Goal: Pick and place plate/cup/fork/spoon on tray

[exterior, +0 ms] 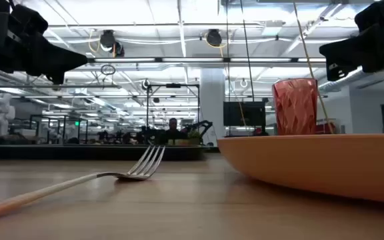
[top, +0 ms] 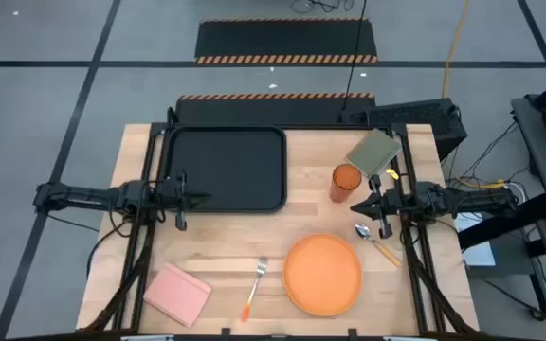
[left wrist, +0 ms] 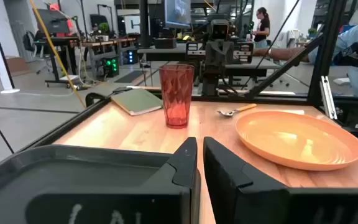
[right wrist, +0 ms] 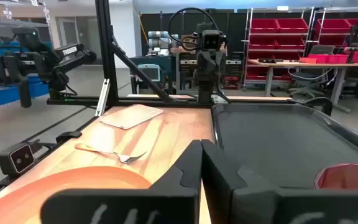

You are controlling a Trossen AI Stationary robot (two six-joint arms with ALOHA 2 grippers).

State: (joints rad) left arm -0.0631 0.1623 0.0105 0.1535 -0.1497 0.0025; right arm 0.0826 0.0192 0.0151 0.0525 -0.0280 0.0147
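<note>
While both arms hang above the table with nothing held, you should confirm the layout against the tray [top: 226, 169] before commanding any pick. No tableware is on the tray. The cup [top: 346, 181] stands upright just off the tray's right edge. The plate [top: 323, 274] lies further from the tray, toward the front of the table, with the spoon [top: 374, 241] just beside its far-right rim and the fork [top: 254, 286] just to its left. The left gripper [top: 197, 198] hovers at the tray's left front rim, jaws closed on nothing. The right gripper [top: 356, 208] hovers beside the cup, on the side away from the tray, jaws likewise closed and empty.

Expect these likely faults:
- Cup tip-over: a closed right gripper advancing would strike the narrow tumbler instead of straddling it. Open the jaws first.
- Cutlery slip: both handles lie flat on the wood, so a shallow pinch may skid.
- Plate drag: its low rim offers little purchase.
</note>
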